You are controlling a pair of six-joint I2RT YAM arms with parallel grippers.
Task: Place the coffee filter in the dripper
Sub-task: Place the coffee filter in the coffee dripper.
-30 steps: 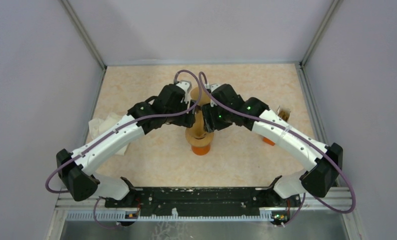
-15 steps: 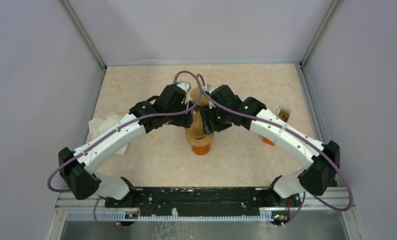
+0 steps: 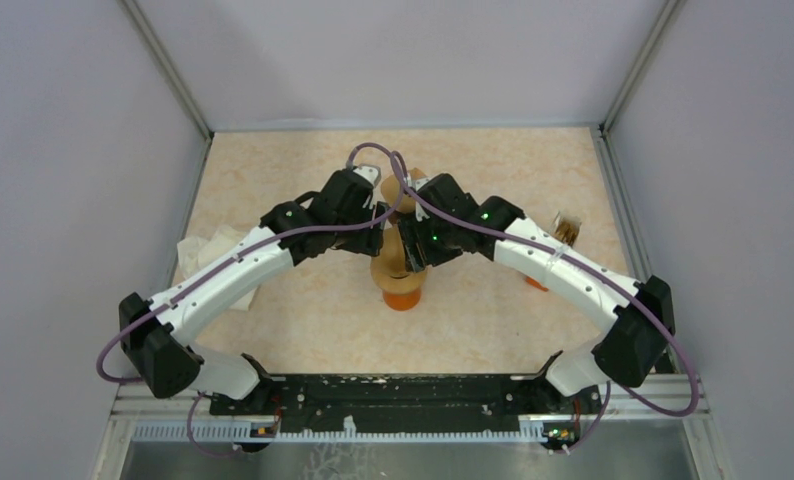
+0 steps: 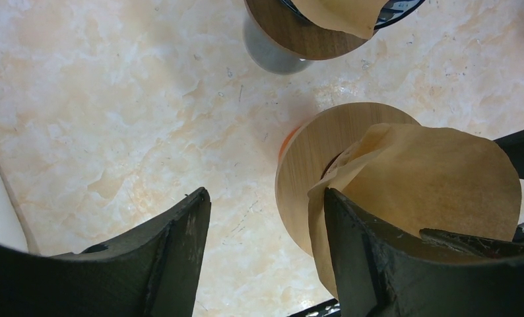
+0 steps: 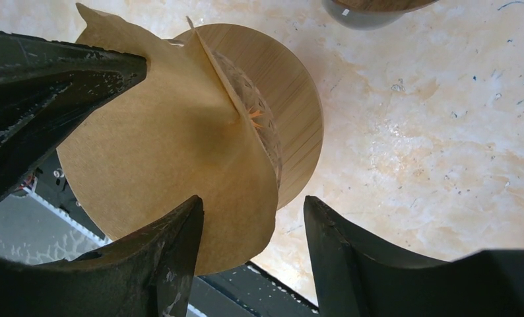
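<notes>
Both sets of jaws stand released: the left gripper (image 4: 266, 195) gapes over the table (image 4: 114, 99), the coffee filter (image 5: 173, 145) just outside one finger; the right gripper (image 5: 253, 201) straddles the filter's rim unpinched. The right one has dipped lower toward the dripper (image 5: 292, 112) — seating looks underway, not finished. Tan and creased, the filter leans half-open in the dripper's mouth.

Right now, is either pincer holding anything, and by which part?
Nothing held: left pincer and right pincer stand open by the brown paper coffee filter resting on the round wooden dripper.
</notes>
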